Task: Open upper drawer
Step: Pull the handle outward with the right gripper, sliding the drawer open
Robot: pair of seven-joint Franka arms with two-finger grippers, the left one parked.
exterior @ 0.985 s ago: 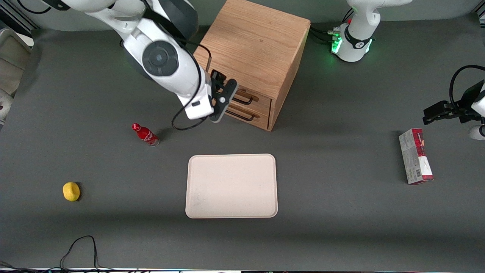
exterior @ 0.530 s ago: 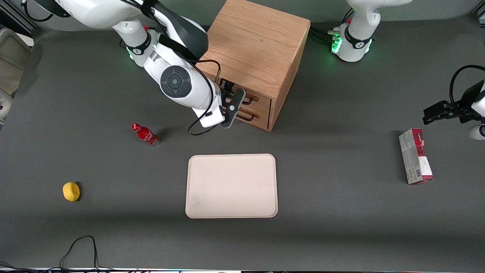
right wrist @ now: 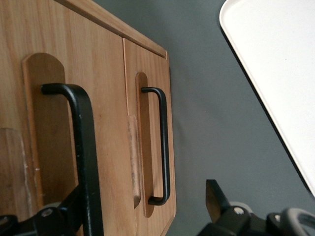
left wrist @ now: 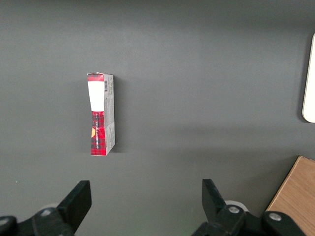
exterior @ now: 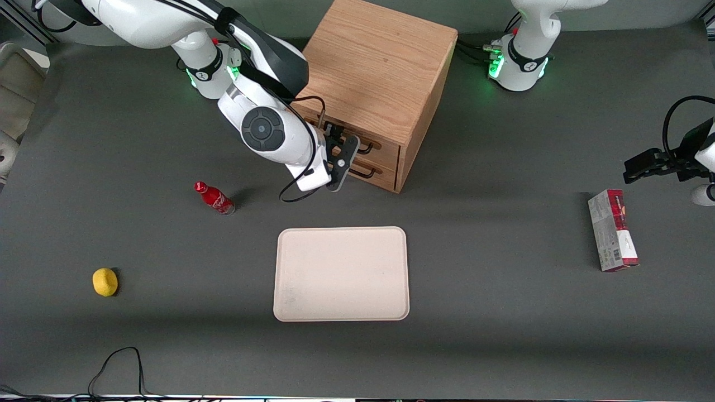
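Observation:
The wooden cabinet [exterior: 380,67] stands at the back of the table with both drawers shut. The upper drawer [exterior: 386,146] has a black bar handle [exterior: 366,149]; the lower drawer [exterior: 382,174] sits under it. My right gripper [exterior: 346,156] is open, right in front of the drawer fronts at handle height. In the right wrist view the gripper [right wrist: 145,209] is open. The upper drawer's handle [right wrist: 83,147] runs close beside one finger [right wrist: 74,206]. The other finger [right wrist: 215,196] is out past the lower drawer's handle [right wrist: 162,147]. Nothing is gripped.
A white tray [exterior: 341,273] lies nearer the front camera than the cabinet. A red bottle [exterior: 214,198] and a yellow fruit [exterior: 105,281] lie toward the working arm's end. A red and white box [exterior: 612,230] lies toward the parked arm's end.
My right arm has lowered, keeping the open gripper in front of the drawers. The drawers have not moved.

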